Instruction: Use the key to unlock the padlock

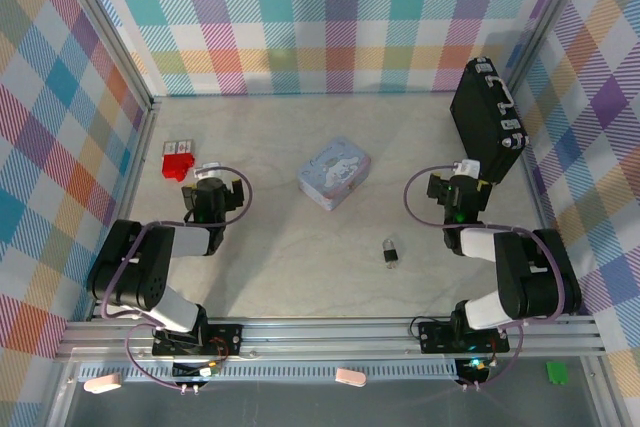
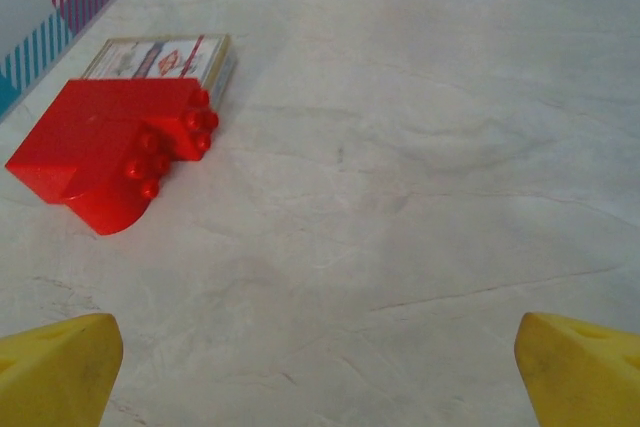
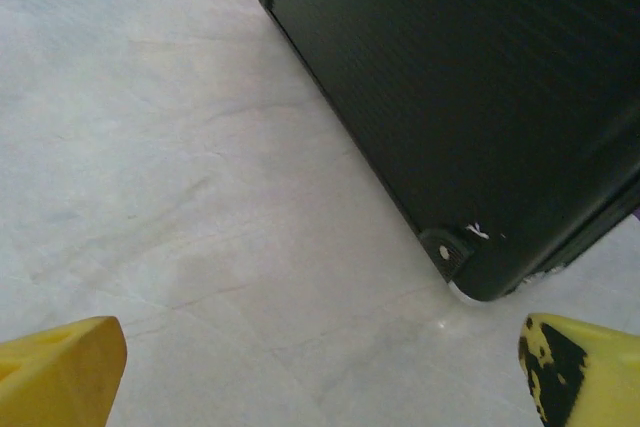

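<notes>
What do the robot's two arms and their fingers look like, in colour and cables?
The left arm and right arm are black, each with a white link near the base. A thin purple cable loops beside each wrist. The fingers are yellow; one right finger carries black smudges.

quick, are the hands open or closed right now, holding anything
Left hand: open, holding nothing.
Right hand: open, holding nothing.
</notes>
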`<action>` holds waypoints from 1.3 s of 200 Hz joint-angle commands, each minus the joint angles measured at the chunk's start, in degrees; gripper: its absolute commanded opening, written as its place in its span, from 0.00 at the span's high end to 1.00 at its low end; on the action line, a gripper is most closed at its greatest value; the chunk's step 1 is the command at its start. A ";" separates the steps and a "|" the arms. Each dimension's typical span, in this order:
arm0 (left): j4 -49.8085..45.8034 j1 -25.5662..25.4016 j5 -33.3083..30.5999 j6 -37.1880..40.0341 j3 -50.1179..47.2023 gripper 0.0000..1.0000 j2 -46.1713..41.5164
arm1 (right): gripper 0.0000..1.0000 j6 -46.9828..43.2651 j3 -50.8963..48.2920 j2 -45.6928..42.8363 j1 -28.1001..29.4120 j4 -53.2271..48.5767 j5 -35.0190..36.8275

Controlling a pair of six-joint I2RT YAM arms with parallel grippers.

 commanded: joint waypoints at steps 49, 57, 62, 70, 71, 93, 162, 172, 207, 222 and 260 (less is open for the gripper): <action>4.44 1.69 5.18 -1.78 -0.05 0.00 0.47 | 0.01 -0.40 -1.04 5.97 -2.97 12.39 -16.56; 7.29 1.70 2.91 -2.64 -1.63 0.00 1.04 | 0.01 0.40 -0.03 4.35 -3.20 7.08 -16.87; 11.17 1.74 1.41 -3.14 -2.89 0.00 2.20 | 0.01 0.29 -0.58 5.03 -3.40 9.32 -17.05; 13.61 1.60 2.15 -2.16 -3.59 0.00 2.65 | 0.01 0.47 -0.52 5.08 -3.40 9.71 -16.69; 13.15 1.48 2.32 -2.13 -3.52 0.00 2.49 | 0.01 0.50 -0.48 4.96 -3.40 9.32 -16.73; 10.85 1.18 3.24 -1.72 -2.54 0.00 2.36 | 0.01 0.40 -0.39 4.62 -3.45 8.45 -16.77; 11.01 1.22 3.38 -1.82 -2.58 0.00 2.40 | 0.01 0.19 -0.44 4.75 -3.31 8.76 -16.33; 11.01 1.21 3.38 -1.83 -2.58 0.00 2.41 | 0.01 0.27 -0.44 4.76 -3.24 8.75 -16.37; 11.06 1.23 3.37 -1.76 -2.57 0.00 2.39 | 0.01 0.22 -0.44 4.75 -3.28 8.75 -16.42; 11.10 1.21 3.40 -1.72 -2.58 0.00 2.36 | 0.01 0.28 -0.43 4.76 -3.32 8.75 -16.42; 11.10 1.27 3.37 -1.78 -2.55 0.00 2.34 | 0.01 0.27 -0.44 4.68 -3.27 8.75 -16.42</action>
